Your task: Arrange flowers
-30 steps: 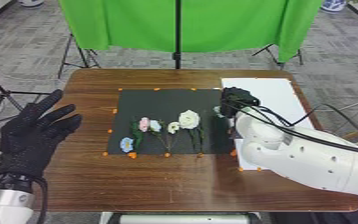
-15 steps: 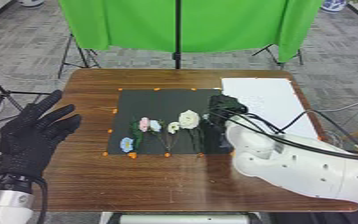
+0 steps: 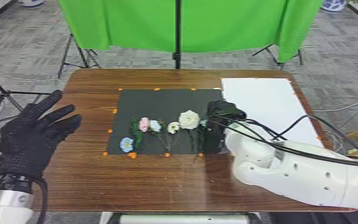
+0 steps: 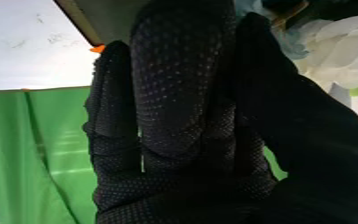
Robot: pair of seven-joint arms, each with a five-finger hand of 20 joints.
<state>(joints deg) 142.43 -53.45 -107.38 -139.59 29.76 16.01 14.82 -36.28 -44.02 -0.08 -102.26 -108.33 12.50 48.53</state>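
On the black mat (image 3: 162, 102) lie a blue flower (image 3: 127, 144), a pink flower (image 3: 143, 124), a pale blue flower (image 3: 155, 125), a small white flower (image 3: 174, 127) and a large white rose (image 3: 189, 119). My right hand (image 3: 225, 110) is over the mat's right part, beside the rose. In the right wrist view, this hand (image 4: 171, 95) has its thumb against its fingers, pinching a pale blue-green flower (image 4: 291, 44); its stem is mostly hidden. White petals (image 4: 340, 50) are close by. My left hand (image 3: 35, 130) stays open beyond the table's left edge.
A white sheet (image 3: 260, 100) lies on the brown table (image 3: 149, 185) right of the mat, partly under the right arm. Orange markers (image 3: 133, 155) line the mat's border. Behind the table hangs a green cloth (image 3: 131, 30) with a dark pole before it.
My right hand has moved left and nearer to the robot, from the sheet's edge onto the mat's right side, bringing the pale flower with it. The left hand has stayed still.
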